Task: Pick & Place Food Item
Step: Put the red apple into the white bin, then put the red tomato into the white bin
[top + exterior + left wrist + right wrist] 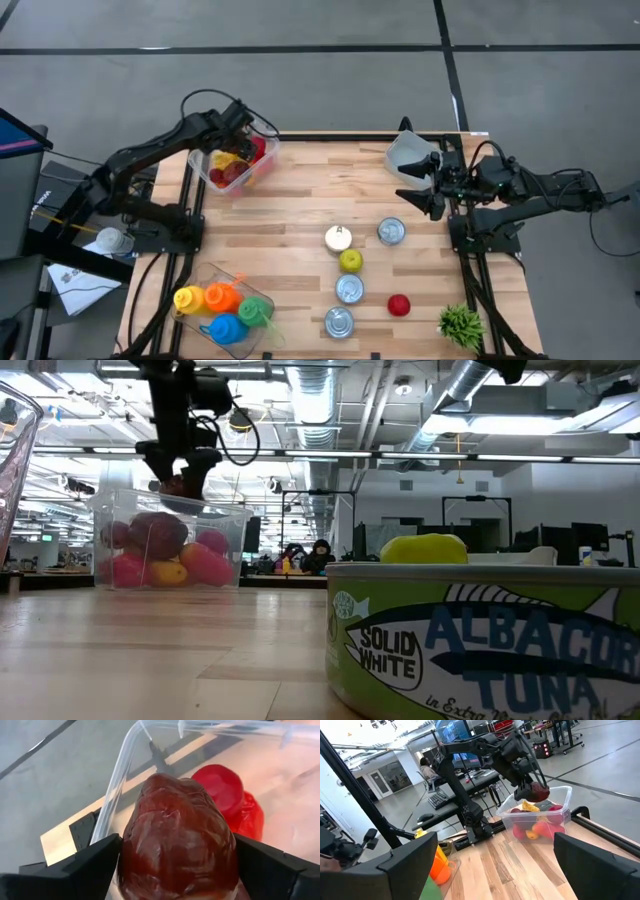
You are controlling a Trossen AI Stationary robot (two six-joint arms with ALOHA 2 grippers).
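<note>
A clear plastic bin [205, 178] stands at the table's far left corner with red and yellow food pieces inside. My left gripper [248, 140] hangs over the bin's far side, slanting down, shut on a dark red, glossy food piece [175, 840]. In the low view that piece [181, 484] sits just above the bin's rim [225, 520]. My right gripper [415, 190] waits open and level at the table's far right, nothing between its fingers [405, 865]. My left gripper pinches the dark red food piece between its two fingers [95, 865], one on each of its flanks [131, 865]. The fingers slant down from above. The piece is lifted clear, above the bin's contents [538, 792].
Several tins [349, 289], a yellow-green fruit [351, 261] and a red piece [399, 305] lie mid-right. A green plant [461, 324] stands near right, a second clear bin with coloured items [225, 305] near left, and a white container [410, 152] far right. A tuna tin [480, 640] fills the low view.
</note>
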